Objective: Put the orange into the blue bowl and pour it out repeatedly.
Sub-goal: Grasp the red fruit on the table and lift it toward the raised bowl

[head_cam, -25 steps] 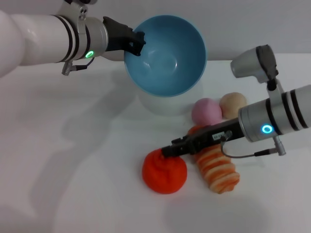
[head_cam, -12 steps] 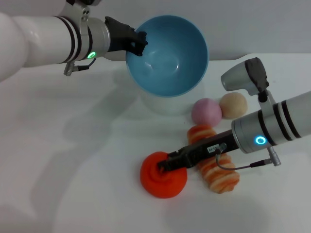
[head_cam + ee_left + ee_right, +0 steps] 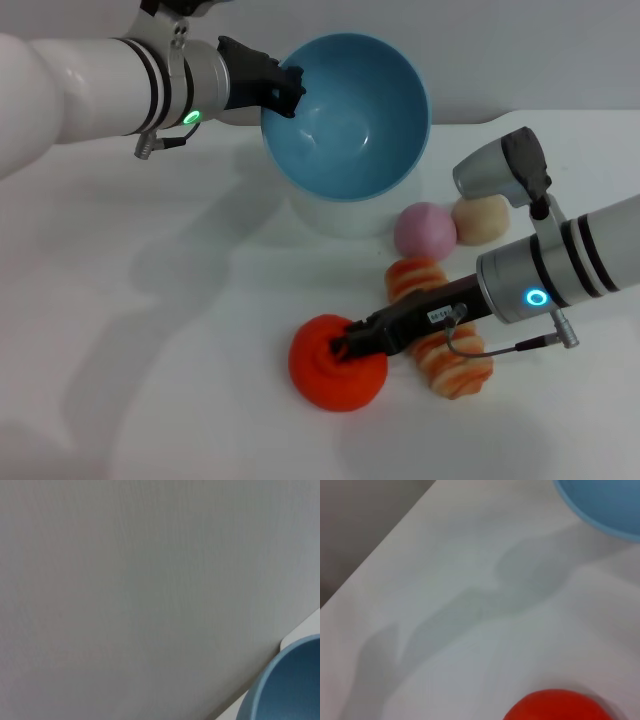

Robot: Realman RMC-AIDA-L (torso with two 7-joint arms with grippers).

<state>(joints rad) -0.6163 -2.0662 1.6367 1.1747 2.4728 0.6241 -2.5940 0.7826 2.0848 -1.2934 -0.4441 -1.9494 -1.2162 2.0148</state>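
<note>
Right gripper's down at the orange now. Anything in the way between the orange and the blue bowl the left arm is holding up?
Nothing visible. The orange lies on the table under the right gripper; the blue bowl, held tilted at its rim by the left gripper, is empty. The striped roll and pink ball lie off to the right.

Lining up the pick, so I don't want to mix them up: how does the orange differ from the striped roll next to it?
The orange is plain red-orange and roundish; the striped roll is elongated with orange-and-cream bands. The right gripper presses into the orange's top, denting it, while its fingers only pass over the roll. The orange sits nearer the robot's left, the roll on its right. Both lie on the white table, outside the blue bowl, which the left gripper holds tilted.
</note>
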